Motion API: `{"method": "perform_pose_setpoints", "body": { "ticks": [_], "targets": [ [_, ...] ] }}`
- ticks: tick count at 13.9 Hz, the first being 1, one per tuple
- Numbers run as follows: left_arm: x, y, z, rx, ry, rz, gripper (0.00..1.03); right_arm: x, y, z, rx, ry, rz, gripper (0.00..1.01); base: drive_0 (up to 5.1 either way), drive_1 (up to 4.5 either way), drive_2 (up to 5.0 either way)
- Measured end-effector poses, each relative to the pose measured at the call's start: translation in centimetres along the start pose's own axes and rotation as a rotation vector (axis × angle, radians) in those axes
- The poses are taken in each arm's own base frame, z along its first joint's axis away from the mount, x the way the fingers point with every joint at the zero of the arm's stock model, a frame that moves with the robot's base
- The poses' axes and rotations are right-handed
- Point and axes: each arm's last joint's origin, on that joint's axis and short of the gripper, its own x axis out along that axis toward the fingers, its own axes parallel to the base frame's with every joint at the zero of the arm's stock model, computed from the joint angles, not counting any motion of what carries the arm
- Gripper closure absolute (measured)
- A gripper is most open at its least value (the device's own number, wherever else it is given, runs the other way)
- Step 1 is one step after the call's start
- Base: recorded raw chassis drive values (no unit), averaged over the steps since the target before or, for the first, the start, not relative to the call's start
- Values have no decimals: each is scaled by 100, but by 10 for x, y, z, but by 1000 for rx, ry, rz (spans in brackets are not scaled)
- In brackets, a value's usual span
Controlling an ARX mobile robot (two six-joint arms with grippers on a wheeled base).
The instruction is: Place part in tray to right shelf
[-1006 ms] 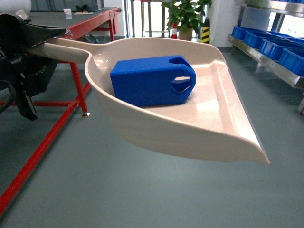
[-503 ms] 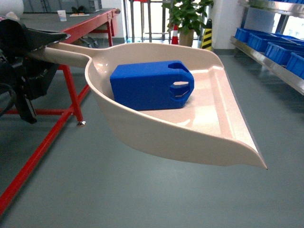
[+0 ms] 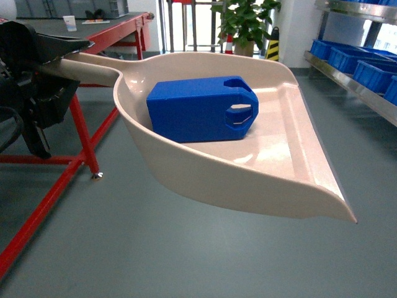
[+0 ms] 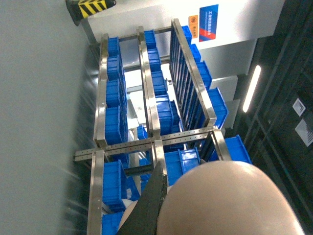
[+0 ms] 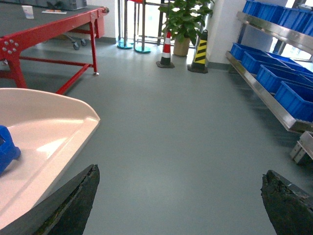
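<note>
In the head view the beige tray (image 3: 273, 155) hangs in the air above the floor, its long handle (image 3: 87, 67) running left into my left gripper (image 3: 46, 59), which is shut on it. The blue part (image 3: 198, 112) lies inside the tray near the back wall, slotted end pointing right. The left wrist view shows one dark finger (image 4: 149, 208) against the tray's rounded back (image 4: 220, 200). The right shelf (image 3: 353, 81) stands far right, also seen as right shelf (image 5: 266, 100) and right shelf (image 4: 151, 122). My right gripper (image 5: 181, 171) is open over bare floor, right of the tray's lip (image 5: 54, 127).
A red-framed table (image 3: 80, 143) stands on the left, close behind the tray handle. A potted plant (image 3: 242, 25) and a striped yellow-black post (image 5: 199, 51) stand at the back. Large blue crates (image 5: 288, 95) fill the shelf lanes. Grey floor (image 5: 171, 122) lies between me and the shelf.
The red table leg has slid left in the head view and the shelf has shifted, so my viewpoint has moved. Tray and part keep their place in my left gripper.
</note>
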Motion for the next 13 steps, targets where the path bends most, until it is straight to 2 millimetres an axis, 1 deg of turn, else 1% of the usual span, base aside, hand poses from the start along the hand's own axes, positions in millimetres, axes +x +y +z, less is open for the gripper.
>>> {"method": "perform_pose_setpoints", "body": {
  "ticks": [13],
  "targets": [
    [0, 0, 0, 0, 1, 3, 89, 0, 0, 0, 0, -1, 0, 3, -1, 432, -434]
  ]
}}
